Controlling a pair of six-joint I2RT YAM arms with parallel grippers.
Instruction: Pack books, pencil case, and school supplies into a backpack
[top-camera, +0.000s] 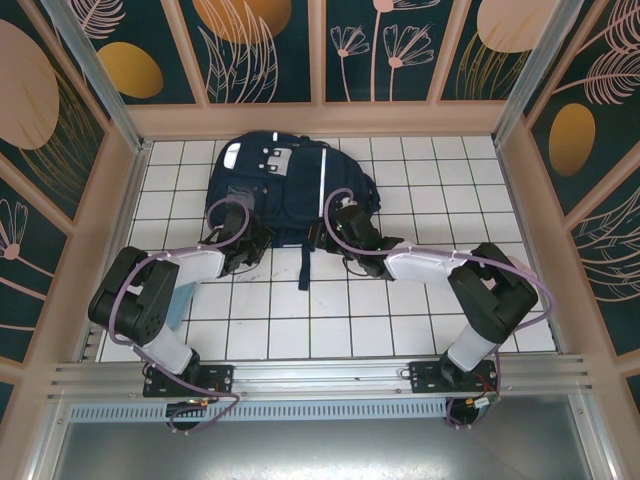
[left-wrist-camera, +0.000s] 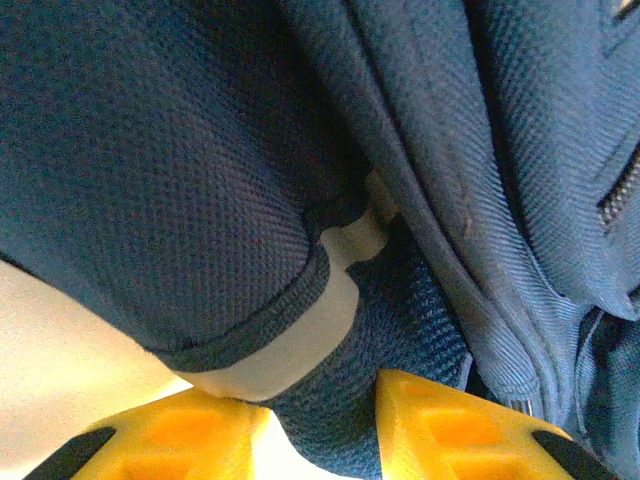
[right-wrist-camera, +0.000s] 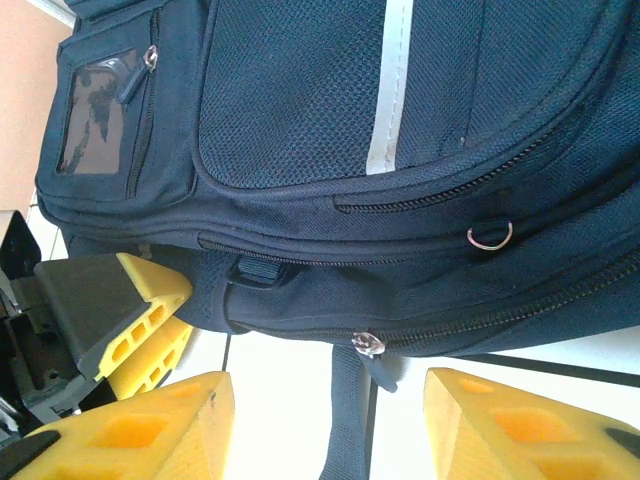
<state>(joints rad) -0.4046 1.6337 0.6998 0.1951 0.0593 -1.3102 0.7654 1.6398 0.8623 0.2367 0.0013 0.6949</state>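
The dark navy backpack (top-camera: 285, 180) lies flat at the back middle of the tiled table, its white stripe (right-wrist-camera: 392, 90) showing. My left gripper (top-camera: 243, 252) is at its near left edge. In the left wrist view that gripper (left-wrist-camera: 325, 405) is shut on a fold of the backpack's navy mesh fabric (left-wrist-camera: 330, 330) beside a white trim band (left-wrist-camera: 300, 350). My right gripper (top-camera: 350, 240) is at the near right edge and stands open (right-wrist-camera: 325, 390). A zipper pull (right-wrist-camera: 368, 345) and a dangling strap (right-wrist-camera: 345, 430) lie just ahead between its fingers, untouched. The books, pencil case and school supplies are mostly out of view.
Patterned walls close in the white tiled table (top-camera: 330, 320) at the back and both sides. A pale blue flat thing (top-camera: 180, 305) pokes out from under the left arm's elbow. The left gripper's yellow fingers (right-wrist-camera: 150, 315) appear at the left of the right wrist view.
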